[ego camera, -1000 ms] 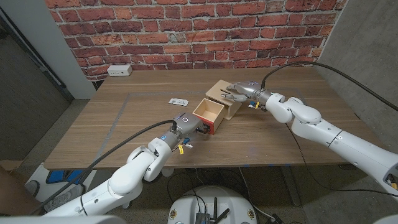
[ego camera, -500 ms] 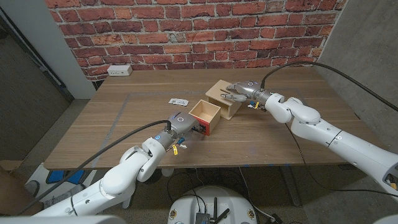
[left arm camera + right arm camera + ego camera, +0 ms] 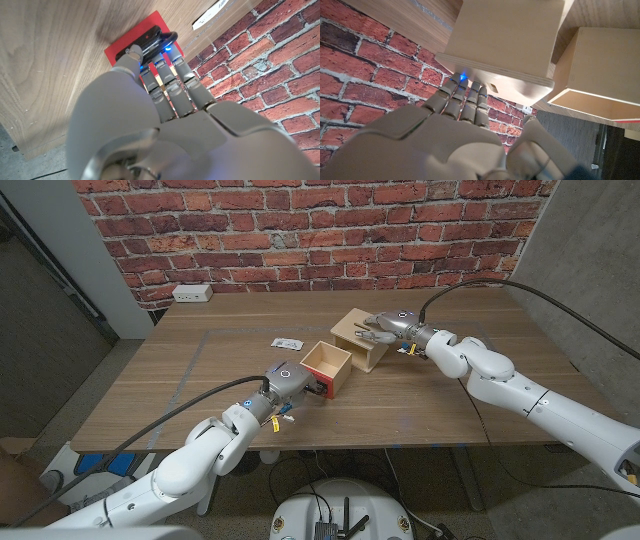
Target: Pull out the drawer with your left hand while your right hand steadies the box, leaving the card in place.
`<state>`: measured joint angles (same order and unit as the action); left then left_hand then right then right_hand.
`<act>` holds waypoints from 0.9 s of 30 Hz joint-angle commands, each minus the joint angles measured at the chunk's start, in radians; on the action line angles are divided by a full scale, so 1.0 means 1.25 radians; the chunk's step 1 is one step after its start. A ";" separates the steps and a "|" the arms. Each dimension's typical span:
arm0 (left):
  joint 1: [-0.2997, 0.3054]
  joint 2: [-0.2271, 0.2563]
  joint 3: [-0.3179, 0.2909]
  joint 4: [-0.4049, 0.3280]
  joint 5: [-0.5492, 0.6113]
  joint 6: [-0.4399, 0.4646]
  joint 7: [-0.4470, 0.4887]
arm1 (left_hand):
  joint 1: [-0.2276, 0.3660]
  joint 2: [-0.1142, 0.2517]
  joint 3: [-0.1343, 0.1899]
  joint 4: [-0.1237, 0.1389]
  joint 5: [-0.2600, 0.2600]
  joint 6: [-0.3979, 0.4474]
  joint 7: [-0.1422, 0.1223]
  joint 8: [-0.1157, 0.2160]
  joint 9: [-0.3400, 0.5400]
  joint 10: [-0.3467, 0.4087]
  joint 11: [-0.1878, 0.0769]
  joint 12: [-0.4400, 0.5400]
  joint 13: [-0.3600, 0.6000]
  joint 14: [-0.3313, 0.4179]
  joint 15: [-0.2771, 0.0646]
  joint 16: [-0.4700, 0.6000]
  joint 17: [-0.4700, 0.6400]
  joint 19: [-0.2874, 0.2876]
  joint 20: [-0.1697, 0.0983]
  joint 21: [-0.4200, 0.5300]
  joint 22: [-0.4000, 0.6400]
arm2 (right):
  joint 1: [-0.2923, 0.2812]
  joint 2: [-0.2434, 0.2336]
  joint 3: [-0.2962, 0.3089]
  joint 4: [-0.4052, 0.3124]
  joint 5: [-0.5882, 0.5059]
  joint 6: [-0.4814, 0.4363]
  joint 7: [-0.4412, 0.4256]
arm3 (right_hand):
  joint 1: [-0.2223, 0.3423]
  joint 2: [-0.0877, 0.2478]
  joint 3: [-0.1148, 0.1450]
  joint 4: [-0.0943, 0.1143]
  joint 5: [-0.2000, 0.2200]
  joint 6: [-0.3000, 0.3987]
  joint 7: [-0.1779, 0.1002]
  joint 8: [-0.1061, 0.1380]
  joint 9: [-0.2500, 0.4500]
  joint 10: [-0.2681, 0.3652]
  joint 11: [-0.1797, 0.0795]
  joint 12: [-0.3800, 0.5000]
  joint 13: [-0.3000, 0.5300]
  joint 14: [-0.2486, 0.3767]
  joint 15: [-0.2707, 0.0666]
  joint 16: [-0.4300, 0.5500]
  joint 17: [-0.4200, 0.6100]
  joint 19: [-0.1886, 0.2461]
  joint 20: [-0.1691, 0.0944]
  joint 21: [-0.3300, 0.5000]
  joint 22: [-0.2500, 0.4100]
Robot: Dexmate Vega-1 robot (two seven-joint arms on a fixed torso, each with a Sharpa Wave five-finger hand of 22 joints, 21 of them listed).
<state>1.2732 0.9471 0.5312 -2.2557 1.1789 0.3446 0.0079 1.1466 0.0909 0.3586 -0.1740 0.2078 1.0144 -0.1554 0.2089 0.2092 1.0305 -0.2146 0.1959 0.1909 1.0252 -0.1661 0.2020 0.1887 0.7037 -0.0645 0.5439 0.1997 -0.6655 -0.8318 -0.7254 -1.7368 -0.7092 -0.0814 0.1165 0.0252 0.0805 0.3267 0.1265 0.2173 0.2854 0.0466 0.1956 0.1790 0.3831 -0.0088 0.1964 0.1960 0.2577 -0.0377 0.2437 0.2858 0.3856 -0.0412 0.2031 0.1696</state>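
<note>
Head view, left hand (image 3: 283, 379) fingers grasping drawer (image 3: 327, 367) handle, right hand (image 3: 385, 330) resting against box (image 3: 362, 340), drawer clear of it.

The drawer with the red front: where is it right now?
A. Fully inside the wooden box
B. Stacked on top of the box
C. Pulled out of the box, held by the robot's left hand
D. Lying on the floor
C: the drawer sits on the table outside the box, with the left hand gripping its handle.
</note>
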 commanded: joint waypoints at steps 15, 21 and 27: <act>0.036 0.006 -0.010 -0.008 -0.015 0.028 0.002 | -0.037 -0.043 -0.016 0.003 0.003 -0.062 -0.007 -0.015 -0.002 -0.082 0.002 -0.011 -0.002 -0.073 -0.059 -0.015 -0.007 -0.047 -0.113 -0.004 -0.005 | -0.002 0.003 -0.002 -0.002 -0.004 -0.001 -0.011 | 0.003 0.027 0.002 -0.004 0.005 0.000 0.000 0.000 0.004 0.002 -0.002 0.001 0.000 -0.003 -0.017 0.000 0.001 0.001 -0.031 -0.002 0.004; 0.029 0.003 -0.005 -0.005 -0.018 0.026 -0.008 | -0.061 -0.051 -0.019 0.009 0.003 -0.074 -0.012 -0.014 -0.005 -0.104 0.003 -0.010 -0.002 -0.094 -0.058 -0.015 -0.007 -0.057 -0.113 -0.010 -0.008 | -0.003 0.003 -0.002 -0.002 -0.005 -0.003 -0.012 | 0.003 0.027 0.002 -0.005 0.005 0.001 -0.001 0.001 0.004 0.005 -0.001 0.002 0.000 -0.003 -0.018 0.000 0.002 0.003 -0.030 -0.002 0.004; 0.022 0.005 -0.005 -0.003 -0.025 0.022 -0.015 | -0.091 -0.057 -0.019 0.010 0.004 -0.118 -0.010 -0.022 -0.009 -0.125 0.003 -0.007 -0.002 -0.116 -0.057 -0.014 -0.008 -0.066 -0.113 -0.020 -0.010 | -0.004 0.002 -0.002 -0.007 -0.013 -0.007 -0.016 | 0.003 0.027 0.002 -0.005 0.005 -0.003 -0.002 -0.001 0.004 0.000 0.000 0.001 0.000 -0.010 -0.015 -0.003 0.003 0.001 -0.024 -0.002 0.004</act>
<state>1.3122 0.9523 0.5202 -2.2641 1.1600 0.3759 0.0064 1.0479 0.0182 0.3350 -0.1641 0.2078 0.8885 -0.1697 0.1885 0.1997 0.8808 -0.2113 0.1807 0.1859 0.8874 -0.1201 0.1838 0.1765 0.6306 -0.0591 0.5255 0.1857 -0.6670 -0.8280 -0.7288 -1.7379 -0.7141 -0.0821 0.1043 0.0253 0.0805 0.3267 0.1265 0.2173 0.2854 0.0466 0.1956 0.1790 0.3830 -0.0089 0.1940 0.1936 0.2558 -0.0396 0.2438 0.2858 0.3854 -0.0411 0.2030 0.1701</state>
